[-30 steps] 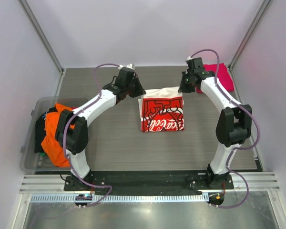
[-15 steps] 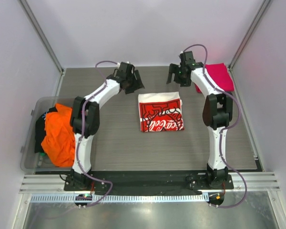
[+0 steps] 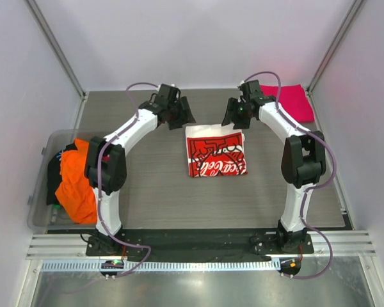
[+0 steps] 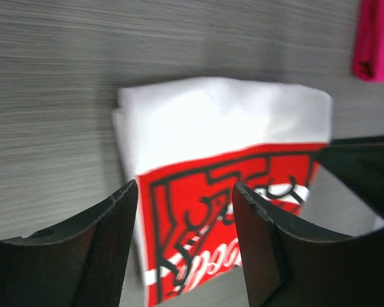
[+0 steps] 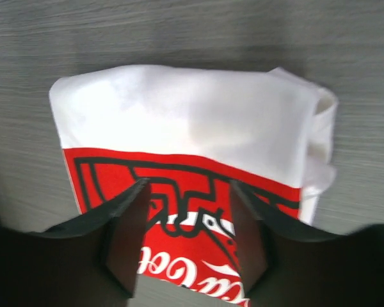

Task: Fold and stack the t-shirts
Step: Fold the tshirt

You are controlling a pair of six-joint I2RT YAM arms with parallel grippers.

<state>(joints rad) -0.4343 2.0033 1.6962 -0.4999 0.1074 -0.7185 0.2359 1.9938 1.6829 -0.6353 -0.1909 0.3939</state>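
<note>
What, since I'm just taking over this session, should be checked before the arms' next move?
1. Left gripper open, holding nothing: ok.
2. Right gripper open, holding nothing: ok.
3. White t-shirt folded, lying flat on the table: ok.
4. White t-shirt stacked with the pink-red t-shirt: not ok, they lie apart.
5. Orange t-shirt folded: not ok, bunched in the bin.
6. Dark cloth beside it, one garment or several: cannot tell.
</note>
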